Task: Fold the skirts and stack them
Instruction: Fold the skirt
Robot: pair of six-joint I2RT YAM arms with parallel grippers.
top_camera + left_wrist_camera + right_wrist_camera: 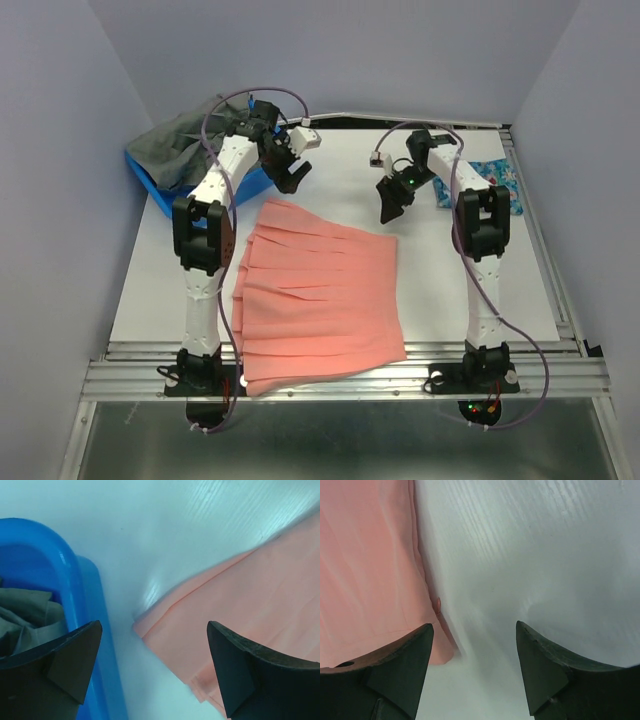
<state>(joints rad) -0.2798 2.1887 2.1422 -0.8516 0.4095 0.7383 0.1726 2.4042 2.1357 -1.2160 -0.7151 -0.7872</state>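
Pink skirt (315,300) lies flat, far corners just beneath the left gripper (290,178) and right gripper (392,205), both gaping empty.

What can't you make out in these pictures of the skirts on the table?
- Blue flowered cloth skirt: top view, partly hidden behind the right arm; whether it is folded is unclear.
- Blue plastic basket: top view, grey cloth and the left arm hide its contents.
- Salmon-pink pleated skirt: wrist views show only blurred corners, cut off by the frame edges.
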